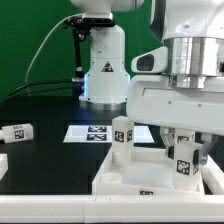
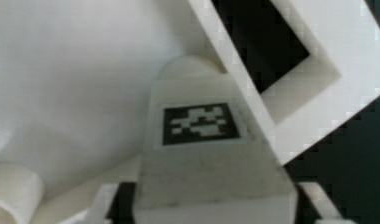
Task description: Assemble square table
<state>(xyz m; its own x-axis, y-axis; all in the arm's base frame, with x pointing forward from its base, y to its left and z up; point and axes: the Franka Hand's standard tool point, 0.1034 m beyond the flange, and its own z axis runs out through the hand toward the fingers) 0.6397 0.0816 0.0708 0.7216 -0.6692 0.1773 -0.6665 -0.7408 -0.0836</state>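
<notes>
End effector [image 1: 183,160] pinching upright leg [image 2: 201,150] over tabletop [image 1: 125,175]; second leg [image 1: 122,138] alongside, marker board [image 1: 88,132] behind.

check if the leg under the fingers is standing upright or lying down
Upright: the leg stands on end on the tabletop, with the gripper around its top.

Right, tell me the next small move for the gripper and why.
Probably open the fingers to release the held leg and rise off it. The gripper is closed on that leg, upright over the panel's corner on the exterior view's right, while another leg stands upright on the tabletop.
</notes>
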